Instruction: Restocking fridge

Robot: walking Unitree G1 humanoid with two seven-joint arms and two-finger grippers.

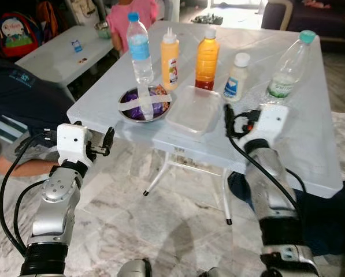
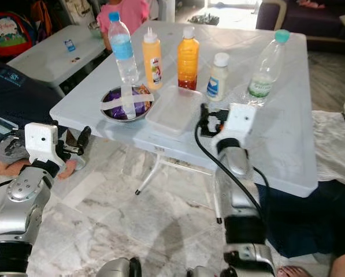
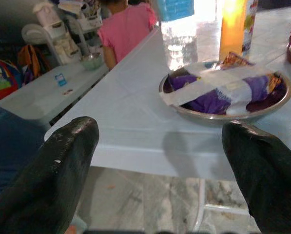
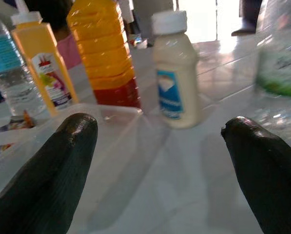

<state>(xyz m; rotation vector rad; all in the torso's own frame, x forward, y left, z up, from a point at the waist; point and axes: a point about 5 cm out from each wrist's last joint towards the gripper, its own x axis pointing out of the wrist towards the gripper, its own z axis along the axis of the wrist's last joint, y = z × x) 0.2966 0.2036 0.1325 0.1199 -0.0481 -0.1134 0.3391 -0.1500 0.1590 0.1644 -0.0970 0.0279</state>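
Right gripper (image 4: 160,146) wide apart over white table (image 1: 311,144), marble floor (image 1: 160,231); white bottle (image 4: 177,73) at 12 o'clock, near. Left gripper (image 3: 160,161) wide too.

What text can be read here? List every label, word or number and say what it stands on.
No text reads clearly enough to quote.
White bottle: blue label, print blurred.
Yellow squeeze bottle: red picture label, words too small.
Green-capped bottle: green label, print blurred.
Water bottle: blue band, no legible words.
Taped bowl: snack packet print unreadable.
Blue card on the far table: too small.
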